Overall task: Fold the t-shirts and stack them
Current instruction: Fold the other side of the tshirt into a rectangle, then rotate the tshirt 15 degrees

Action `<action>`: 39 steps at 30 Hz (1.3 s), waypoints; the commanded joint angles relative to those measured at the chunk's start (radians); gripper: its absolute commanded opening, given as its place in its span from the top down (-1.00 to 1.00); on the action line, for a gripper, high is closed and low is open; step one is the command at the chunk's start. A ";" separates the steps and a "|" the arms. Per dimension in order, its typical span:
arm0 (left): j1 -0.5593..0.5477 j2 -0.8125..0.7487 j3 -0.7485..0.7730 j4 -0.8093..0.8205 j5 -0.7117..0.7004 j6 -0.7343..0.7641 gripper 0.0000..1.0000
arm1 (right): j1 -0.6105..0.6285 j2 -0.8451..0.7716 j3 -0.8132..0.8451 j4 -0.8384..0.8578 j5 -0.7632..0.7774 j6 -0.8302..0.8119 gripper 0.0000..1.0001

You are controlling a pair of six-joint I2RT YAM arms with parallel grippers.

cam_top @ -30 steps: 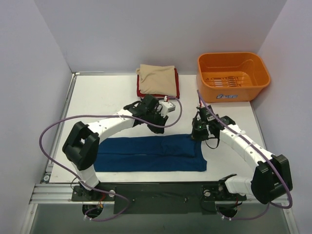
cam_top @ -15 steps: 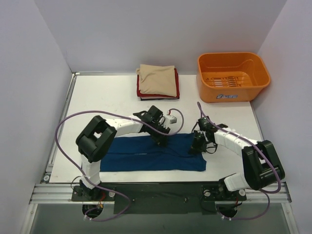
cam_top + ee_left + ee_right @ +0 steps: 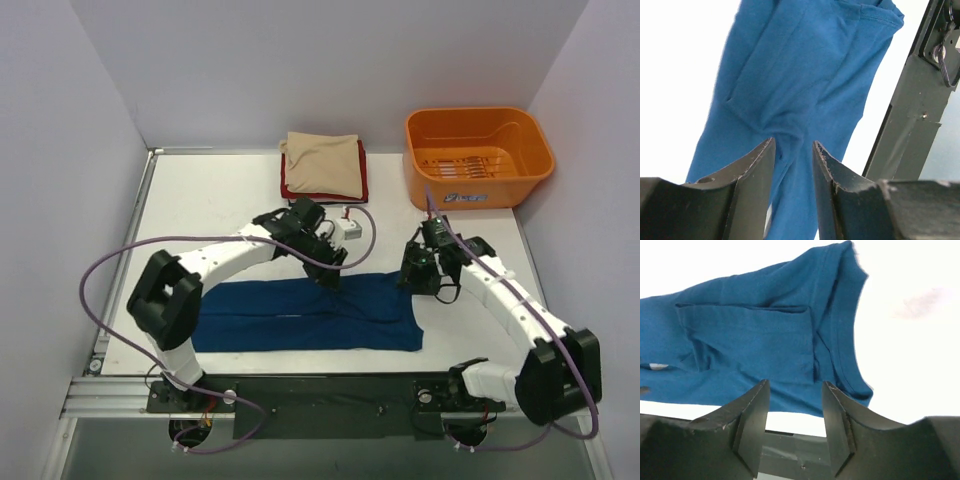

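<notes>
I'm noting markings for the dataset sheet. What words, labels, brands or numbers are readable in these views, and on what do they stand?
Sticker on the front wall of the orange tub: pale with bluish marks, too small and blurred to read.
Blue t-shirt: no print or text shows in any view.
Folded shirts at the far edge: no text visible.

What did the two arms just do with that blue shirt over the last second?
The left jaws and right jaws dipped onto the blue t-shirt, then drew back to its far edge and opened, apparently letting the cloth go. The shirt itself lies in the same long folded strip. The stack of folded shirts and the orange tub have not moved.
</notes>
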 commanded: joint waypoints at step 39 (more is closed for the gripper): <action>0.614 -0.287 -0.242 -0.319 -0.226 0.413 0.00 | -0.512 0.440 0.128 -0.044 0.010 -0.189 1.00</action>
